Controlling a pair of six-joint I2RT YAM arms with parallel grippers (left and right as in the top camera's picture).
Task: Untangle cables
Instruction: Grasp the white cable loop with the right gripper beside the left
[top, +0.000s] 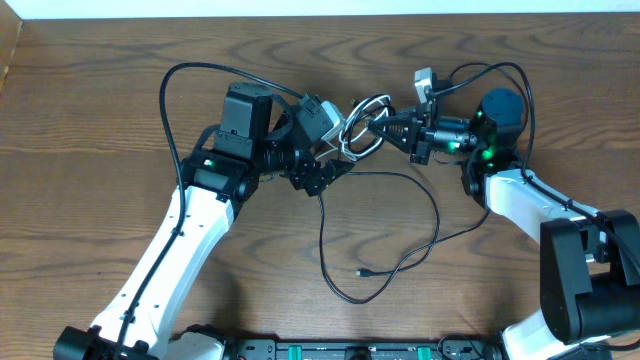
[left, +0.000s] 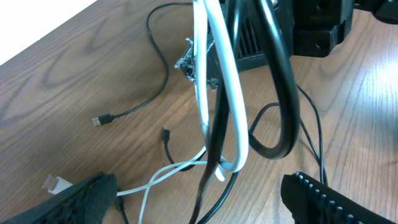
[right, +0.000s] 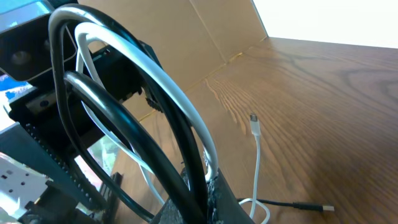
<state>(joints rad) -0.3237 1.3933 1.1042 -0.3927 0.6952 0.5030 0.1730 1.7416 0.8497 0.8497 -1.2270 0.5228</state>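
Note:
The black cable and white cable are looped together in a tangle held above the table between both arms. My right gripper is shut on the loops; in the right wrist view the black cable and white cable rise out of the shut gripper. My left gripper is open just left of the tangle. In the left wrist view its fingers stand wide apart, with the white cable and black cable hanging between them, untouched.
The rest of the black cable trails in a wide loop over the wooden table, ending in a plug. A white plug sticks up behind the right gripper. A cardboard wall edges the table.

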